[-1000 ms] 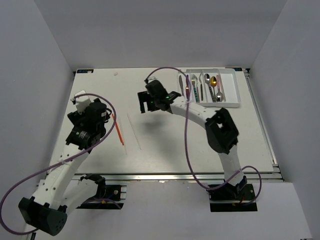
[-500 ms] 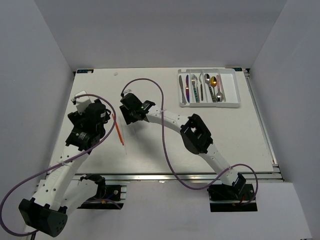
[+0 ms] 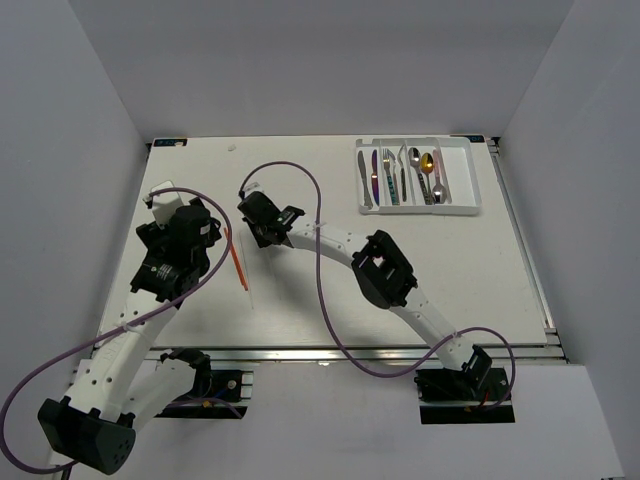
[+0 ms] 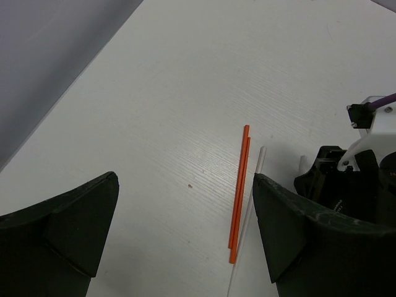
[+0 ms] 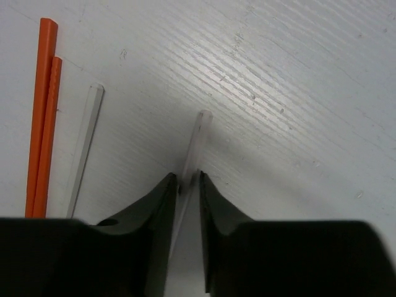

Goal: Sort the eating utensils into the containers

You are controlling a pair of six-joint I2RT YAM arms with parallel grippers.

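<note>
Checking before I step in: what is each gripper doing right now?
Left gripper: open, holding nothing.
Right gripper: closing on a thin, pale translucent chopstick.

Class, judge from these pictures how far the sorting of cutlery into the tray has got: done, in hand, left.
Done: assorted cutlery lies in the tray. In hand: the right tool straddles one pale chopstick, jaws close on either side. Left: that one, the second pale chopstick and the orange chopsticks; the left tool hangs open near them.
</note>
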